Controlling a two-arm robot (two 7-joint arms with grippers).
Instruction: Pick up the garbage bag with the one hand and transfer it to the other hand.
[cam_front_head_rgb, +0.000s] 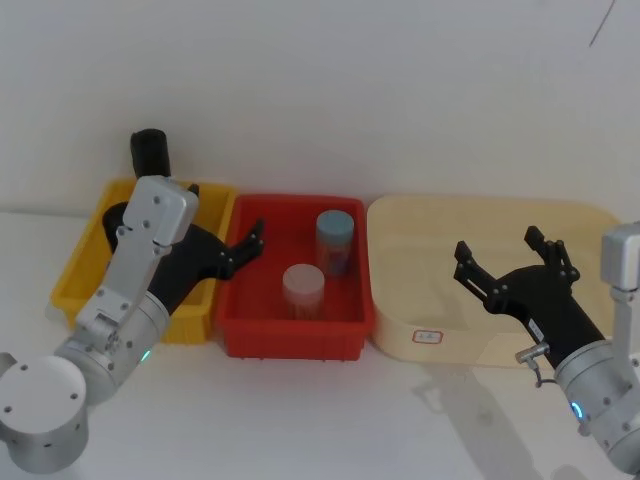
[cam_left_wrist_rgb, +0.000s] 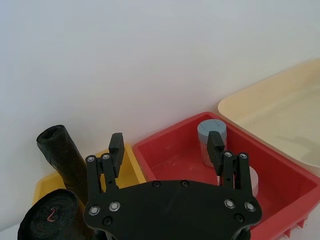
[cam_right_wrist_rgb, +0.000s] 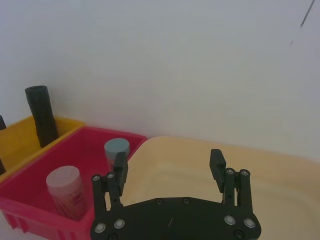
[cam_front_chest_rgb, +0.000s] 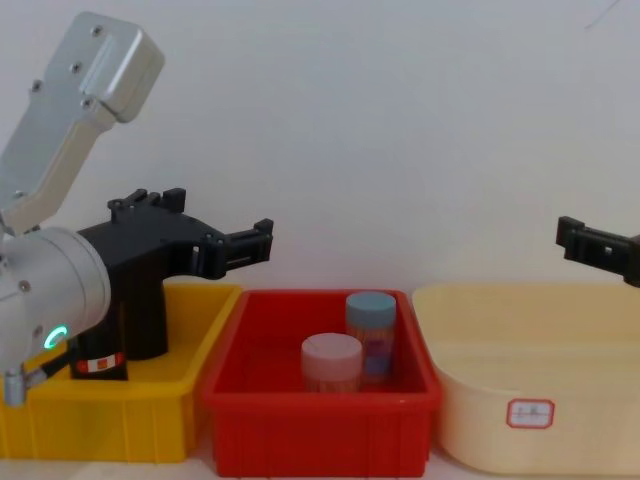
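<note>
Left gripper (cam_front_head_rgb: 247, 248): fingers apart, nothing between them; it hangs over the wall shared by the yellow bin (cam_front_head_rgb: 72, 290) and the red bin (cam_front_head_rgb: 345, 335), tips pointing out over the red one.
Right gripper (cam_front_head_rgb: 497, 245): fingers apart and empty, waiting above the tub (cam_front_head_rgb: 480, 350).
Bag (cam_front_chest_rgb: 98, 364): a black roll standing in the yellow bin, below and behind the left gripper and partly hidden by the arm. It is not yet held.
Second roll (cam_front_head_rgb: 151, 152): upright in the same bin, beside the left gripper's wrist and close to the bag. No band shows on it.
Step in hand: reaching for the bag, by my reading; the handover has not begun.
Doing it well: bring the left gripper over the yellow bin and set its fingers astride the banded roll alone, well off the second roll. Grip towards one end so bare length is left for the right gripper. Squeeze firmly, since rolled plastic gives, and lift straight up past the bin wall.
Labels: a red-and-white band low on the bag, with no writing legible. The tub carries a red-framed white sticker (cam_front_chest_rgb: 530, 412) whose text is too small to read.
</note>
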